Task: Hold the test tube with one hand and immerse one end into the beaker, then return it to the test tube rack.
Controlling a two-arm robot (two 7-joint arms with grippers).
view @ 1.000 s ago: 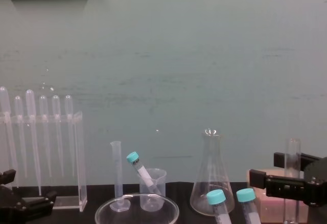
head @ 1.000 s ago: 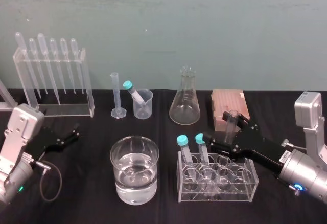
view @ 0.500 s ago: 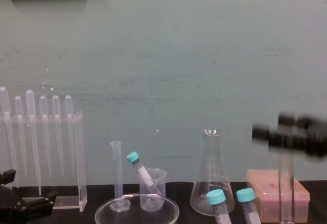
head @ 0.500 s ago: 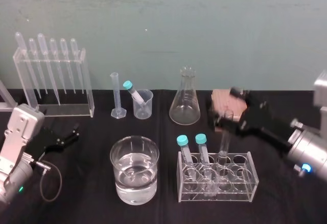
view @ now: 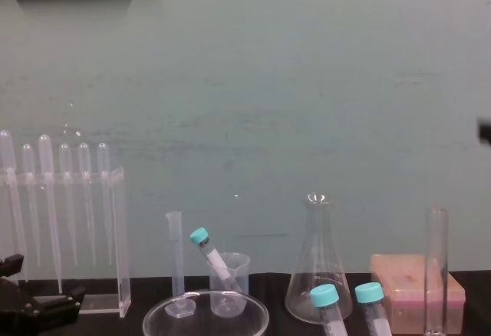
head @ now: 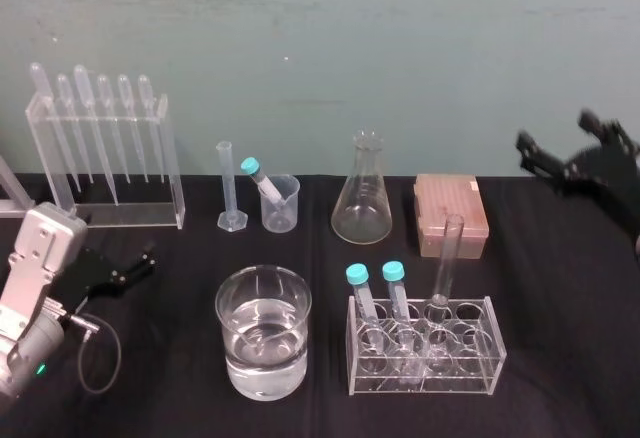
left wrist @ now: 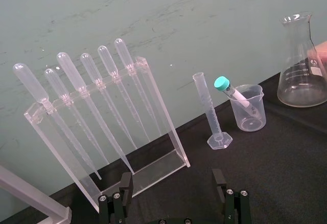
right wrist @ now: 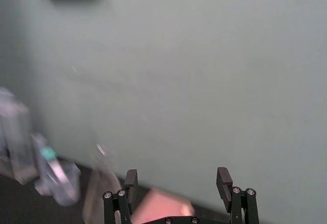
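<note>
Head view: test tube (head: pixel 445 268) in clear rack (head: pixel 425 378); R end effector (head: pixel 552 128) released, raised; L end effector (head: pixel 138 263) parked, released.

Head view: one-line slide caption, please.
Uncapped test tube stands in the clear rack; right gripper open, high at right; left gripper parked.

- test tube (head: pixel 446 258): tall, slim, clear glass, no cap; free of any grip; stands near upright in the rack, mouth up, leaning slightly; chest view shows it straight (view: pixel 436 267)
- test tube rack (head: pixel 470 370): low clear block with round holes, on the black table; tube sits in the third column from the robot's left
- beaker (head: pixel 262 353): wide clear glass, part-filled with clear liquid; left of the rack, apart from it
</note>
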